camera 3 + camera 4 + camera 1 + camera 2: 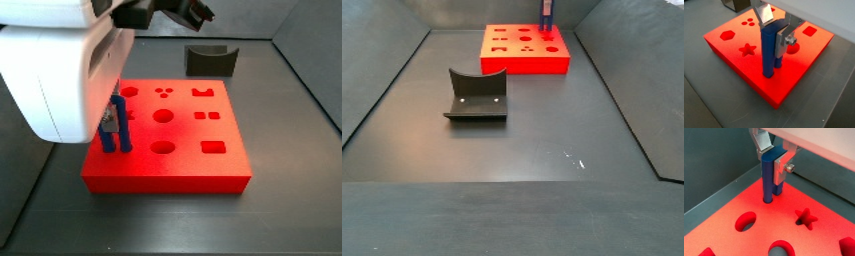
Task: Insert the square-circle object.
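Observation:
The blue square-circle object (769, 50) is an upright double post, one leg round and one square. My gripper (776, 30) is shut on its upper part, a silver finger (765, 14) on each side. Its lower ends go down into a hole in the top of the red block (801, 62), near the block's edge, in both wrist views (769, 175). In a side view the object (115, 125) stands at the block's left side (181, 135). In a side view it (547, 14) stands at the far right of the block (525, 62).
The red block has several shaped holes: a star (747, 49), a hexagon (728, 35), a square (809, 31), round holes (745, 221). The dark fixture (476, 97) stands mid-floor, apart from the block. Grey walls surround the floor.

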